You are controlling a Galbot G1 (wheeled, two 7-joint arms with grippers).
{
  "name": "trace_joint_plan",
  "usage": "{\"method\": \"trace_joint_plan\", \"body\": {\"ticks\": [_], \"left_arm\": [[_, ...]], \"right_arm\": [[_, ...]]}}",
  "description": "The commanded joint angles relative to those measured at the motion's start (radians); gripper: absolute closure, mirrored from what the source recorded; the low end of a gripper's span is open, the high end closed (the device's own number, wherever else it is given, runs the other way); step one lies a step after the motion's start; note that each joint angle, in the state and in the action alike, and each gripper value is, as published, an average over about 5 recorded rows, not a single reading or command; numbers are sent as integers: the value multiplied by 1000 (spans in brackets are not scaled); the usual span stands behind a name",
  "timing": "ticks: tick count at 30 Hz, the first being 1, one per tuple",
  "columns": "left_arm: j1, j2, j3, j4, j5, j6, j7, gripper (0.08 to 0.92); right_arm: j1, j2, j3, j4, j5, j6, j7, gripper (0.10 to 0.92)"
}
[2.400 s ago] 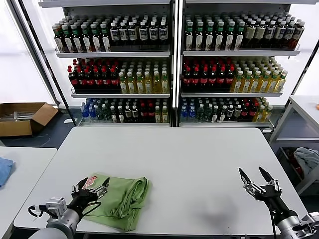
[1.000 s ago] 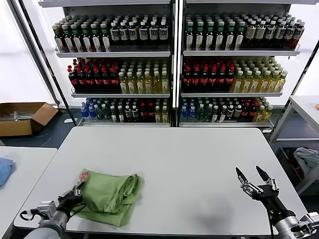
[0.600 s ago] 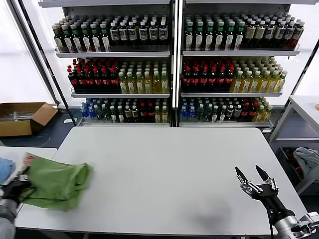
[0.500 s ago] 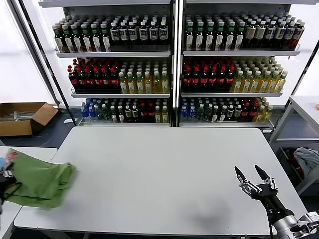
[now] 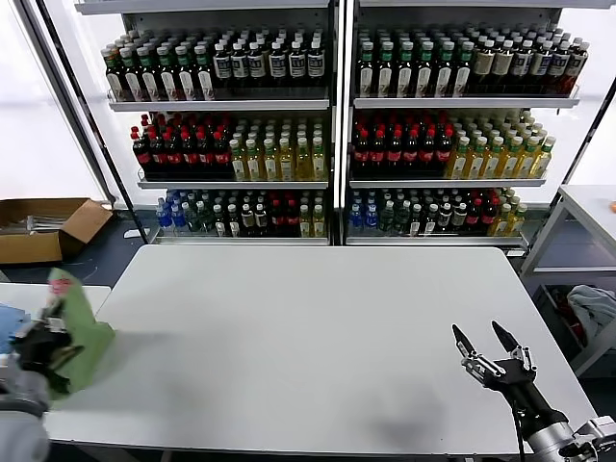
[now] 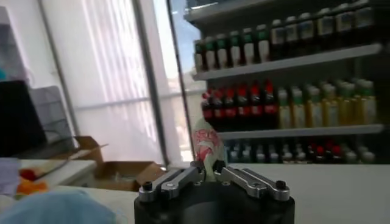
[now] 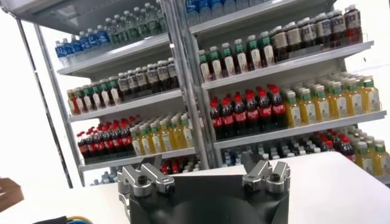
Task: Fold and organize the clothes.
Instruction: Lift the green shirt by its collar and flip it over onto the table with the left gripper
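A light green shirt (image 5: pixel 85 329) with a red-and-white checkered logo (image 5: pixel 60 285) hangs bunched and upright at the far left, over the gap between the grey table (image 5: pixel 318 337) and the side table. My left gripper (image 5: pixel 43 344) is shut on it. In the left wrist view the fingers (image 6: pixel 207 170) pinch the cloth, with the logo (image 6: pixel 206 141) just above them. My right gripper (image 5: pixel 491 348) is open and empty, well above the table's front right; in its wrist view (image 7: pixel 203 160) nothing lies between the jaws. No second shirt shows.
A blue cloth (image 5: pixel 12 327) lies on the white side table at the left; it shows blurred in the left wrist view (image 6: pixel 55 207). A cardboard box (image 5: pixel 43 226) sits on the floor behind. Bottle shelves (image 5: pixel 332 144) stand past the table. Another table with cloth (image 5: pixel 592 306) is at the right.
My left gripper has carried the green shirt leftward off the grey table's front left to the side table's edge, where it now hangs upright. The right gripper has barely moved.
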Motion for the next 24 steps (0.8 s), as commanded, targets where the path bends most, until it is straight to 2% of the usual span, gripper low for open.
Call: {"method": "trace_joint_plan", "body": {"ticks": [1,5,14,18,24], "left_arm": [[-67,-291,722,-136,184,41,-148,873],[-106,-327,796,-124,84,81,-206,873],[-211,-348,810,-112,-73,70,-306,873],[-235,-345,814,-104,-120,49,-300,873],[-190,-326,790,-115,-149,46,-207,866]], "right_arm": [[-17,0,8,20,-24,0,2,203],[-29,-1,15,36,-26,-4,5,203],[-35,5,-41,49,-53,-18,11,203],[-31,6,-85,59,-73,-32,18,203],[-13,5,-163,57,-105,-54,54,203]]}}
